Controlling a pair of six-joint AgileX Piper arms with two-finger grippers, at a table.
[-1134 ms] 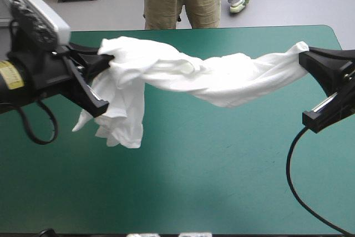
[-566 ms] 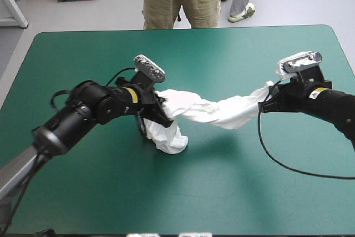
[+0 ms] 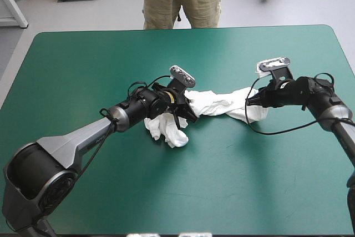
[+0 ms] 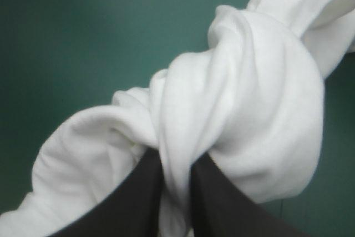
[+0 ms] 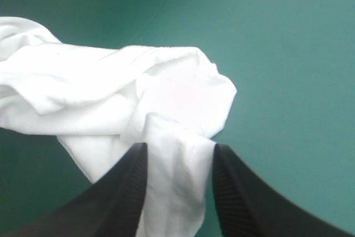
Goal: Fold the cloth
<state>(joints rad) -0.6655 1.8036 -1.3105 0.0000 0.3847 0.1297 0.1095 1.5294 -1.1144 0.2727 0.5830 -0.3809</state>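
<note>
The T-shirt [image 3: 219, 104] lies near the middle of the teal-green counter [image 3: 83, 70]. It is wound into a loose white rope running from 9 o'clock to 3 o'clock. A crumpled lump of it rests on the cover at about 7 o'clock from the left tool [image 3: 189, 110]. That tool is clamped on the cloth: in its wrist view the black fingers [image 4: 138, 192] are all but together, with a twisted knot of fabric pinched between them and bulging ahead. The right tool [image 3: 249, 99], at the 3 o'clock end, has its fingers [image 5: 122, 192] standing apart. The end of the cloth lies loosely between them and does not look pinched.

The cloth looks light, soft and limp. It will likely sag, twist and bunch rather than keep a shape, and thin layers may slip out of a shallow pinch. I judge that folding cannot start until the twist is undone and the shirt is spread flat. Good holds would be hem corners or shoulder seams, not the thick wound middle, but those edges are hidden in the folds here.
</note>
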